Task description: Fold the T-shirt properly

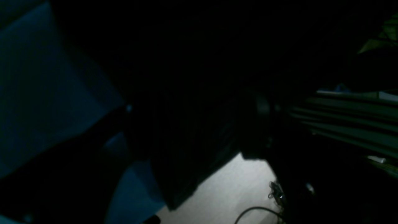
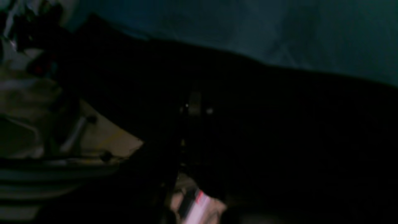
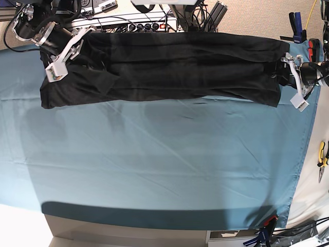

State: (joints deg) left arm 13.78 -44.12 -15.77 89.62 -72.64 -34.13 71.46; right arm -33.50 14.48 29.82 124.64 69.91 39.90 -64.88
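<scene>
The large black cotton T-shirt point(image 3: 159, 69) lies stretched in a long, wrinkled band across the far edge of the teal table cloth point(image 3: 154, 159), folded over itself lengthwise. At one end, the left gripper point(image 3: 293, 82) sits at the shirt's edge, jaws spread wide; whether cloth lies between them cannot be told. At the other end, the right gripper point(image 3: 64, 54) is raised above the table with its jaws closed tight, though a pinch of cloth is not clear. Both wrist views are nearly black, showing mostly dark fabric against teal
</scene>
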